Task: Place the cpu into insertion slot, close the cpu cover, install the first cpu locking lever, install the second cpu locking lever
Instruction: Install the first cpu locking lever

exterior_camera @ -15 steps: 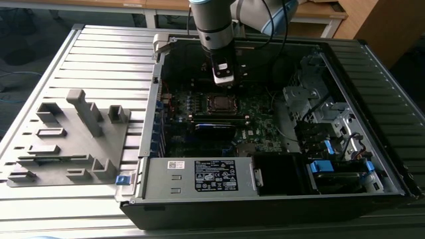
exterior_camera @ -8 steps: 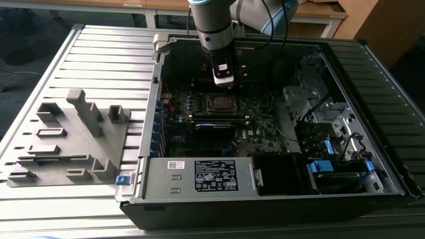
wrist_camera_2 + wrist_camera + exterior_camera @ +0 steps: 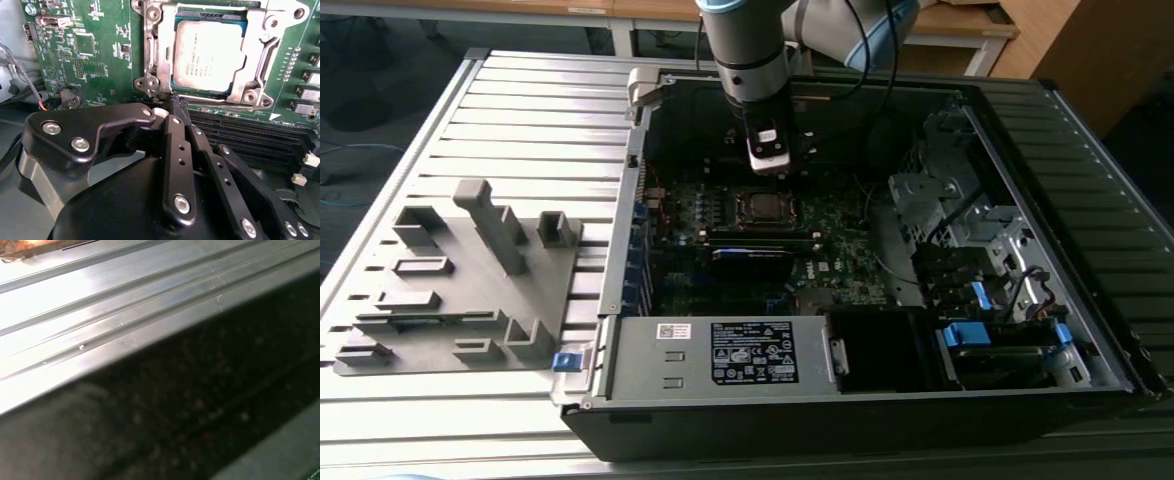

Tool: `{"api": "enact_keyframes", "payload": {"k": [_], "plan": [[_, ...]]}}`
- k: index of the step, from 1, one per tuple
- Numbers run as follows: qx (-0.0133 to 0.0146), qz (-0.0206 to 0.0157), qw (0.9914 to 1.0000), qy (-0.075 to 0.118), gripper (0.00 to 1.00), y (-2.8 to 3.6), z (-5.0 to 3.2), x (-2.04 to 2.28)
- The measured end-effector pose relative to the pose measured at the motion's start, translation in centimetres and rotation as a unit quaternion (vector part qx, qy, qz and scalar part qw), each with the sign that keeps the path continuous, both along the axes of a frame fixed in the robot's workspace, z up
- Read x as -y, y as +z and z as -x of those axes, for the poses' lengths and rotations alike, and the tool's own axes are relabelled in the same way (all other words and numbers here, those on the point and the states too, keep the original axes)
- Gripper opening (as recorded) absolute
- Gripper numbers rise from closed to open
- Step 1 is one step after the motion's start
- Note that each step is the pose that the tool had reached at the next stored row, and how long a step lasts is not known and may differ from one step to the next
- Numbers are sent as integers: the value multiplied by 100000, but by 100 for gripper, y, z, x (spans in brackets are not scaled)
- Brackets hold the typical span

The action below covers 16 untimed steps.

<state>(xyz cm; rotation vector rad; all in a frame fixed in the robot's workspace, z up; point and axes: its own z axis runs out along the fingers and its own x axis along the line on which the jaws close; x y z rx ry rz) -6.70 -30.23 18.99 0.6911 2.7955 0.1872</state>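
1. The robot arm comes straight down into the open computer case from above.
2. The gripper hangs just over the green board, close to the socket in the middle of it.
3. In the second wrist view the gripper's black fingers lie close together, and their tip sits right at the edge of the socket. I cannot tell if they are shut tight or if they pinch something small.
4. The cpu lies flat in its slot, with its grey metal top facing up.
5. The cpu cover is down, and its silver frame goes around the cpu.
6. In the exterior view a grey tray rests on the table on the exterior view's left, well apart from the arm.
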Motion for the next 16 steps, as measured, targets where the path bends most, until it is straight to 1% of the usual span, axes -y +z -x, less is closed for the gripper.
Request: {"api": "enact_keyframes", "payload": {"k": [9,13,16], "plan": [[17,-32,100000,7,11,-2,-2,-1],[22,-29,100000,13,11,-2,-35,-3],[24,-35,100000,3,11,-2,-42,-3]]}}
